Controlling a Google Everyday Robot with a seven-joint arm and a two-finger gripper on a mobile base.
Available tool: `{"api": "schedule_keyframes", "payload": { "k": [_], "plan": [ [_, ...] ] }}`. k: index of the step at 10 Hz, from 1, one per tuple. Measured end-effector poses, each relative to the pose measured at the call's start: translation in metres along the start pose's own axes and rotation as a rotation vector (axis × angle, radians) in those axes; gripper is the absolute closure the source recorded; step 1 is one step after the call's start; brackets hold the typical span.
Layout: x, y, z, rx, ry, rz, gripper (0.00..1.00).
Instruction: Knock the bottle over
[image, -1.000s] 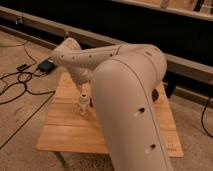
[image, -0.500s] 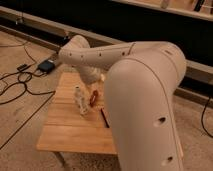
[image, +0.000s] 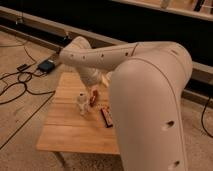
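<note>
Standing upright on the wooden table (image: 65, 132), the bottle (image: 82, 104) is not knocked over yet. The gripper (image: 95, 90) hangs just beside it; whether it is spread or closed, I cannot tell. The push is left.

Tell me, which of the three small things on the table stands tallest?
The clear bottle, standing upright. The reddish object beside it is shorter, and the dark bar lies flat. The gripper hangs just above the reddish object.
</note>
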Motion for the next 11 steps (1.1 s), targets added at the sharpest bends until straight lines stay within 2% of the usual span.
{"api": "schedule_keyframes", "payload": {
  "k": [2, 4, 6, 8, 11],
  "plan": [
    [0.004, 0.006, -0.005, -0.016, 0.003, -0.012, 0.35],
    [0.001, 0.006, -0.011, -0.003, -0.016, -0.022, 0.35],
    [-0.012, 0.009, -0.020, 0.011, -0.073, -0.015, 0.35],
    [-0.027, 0.020, -0.028, 0.005, -0.136, -0.003, 0.35],
    [-0.039, 0.038, -0.042, -0.013, -0.196, -0.011, 0.35]
  ]
}}
